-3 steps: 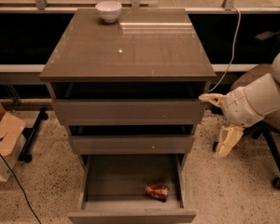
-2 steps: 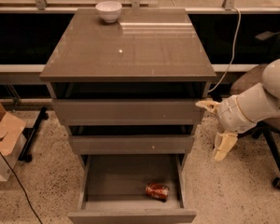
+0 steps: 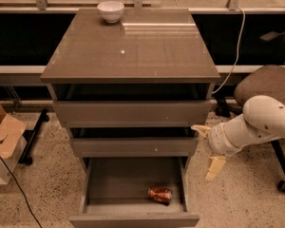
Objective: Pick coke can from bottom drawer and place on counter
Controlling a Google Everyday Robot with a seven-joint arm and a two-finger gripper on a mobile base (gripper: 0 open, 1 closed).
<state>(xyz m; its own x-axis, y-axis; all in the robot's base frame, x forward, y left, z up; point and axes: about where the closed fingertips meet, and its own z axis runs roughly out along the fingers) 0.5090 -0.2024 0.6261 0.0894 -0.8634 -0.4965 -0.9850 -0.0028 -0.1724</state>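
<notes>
The coke can [image 3: 160, 194] lies on its side in the open bottom drawer [image 3: 109, 184], near the drawer's front right. The counter [image 3: 133, 46] is the glossy grey-brown top of the cabinet. My gripper [image 3: 207, 150] is at the right of the cabinet, level with the middle drawer, above and to the right of the can. Its two cream fingers [image 3: 214, 167] are spread apart with nothing between them. The white arm [image 3: 261, 122] reaches in from the right.
A white bowl [image 3: 110, 10] stands at the counter's back left. An office chair [image 3: 266, 87] is at the right behind the arm. A cardboard box [image 3: 2, 139] sits on the floor at the left. The two upper drawers are slightly ajar.
The gripper and arm have moved left and down, toward the right side of the open bottom drawer. The can has not moved.
</notes>
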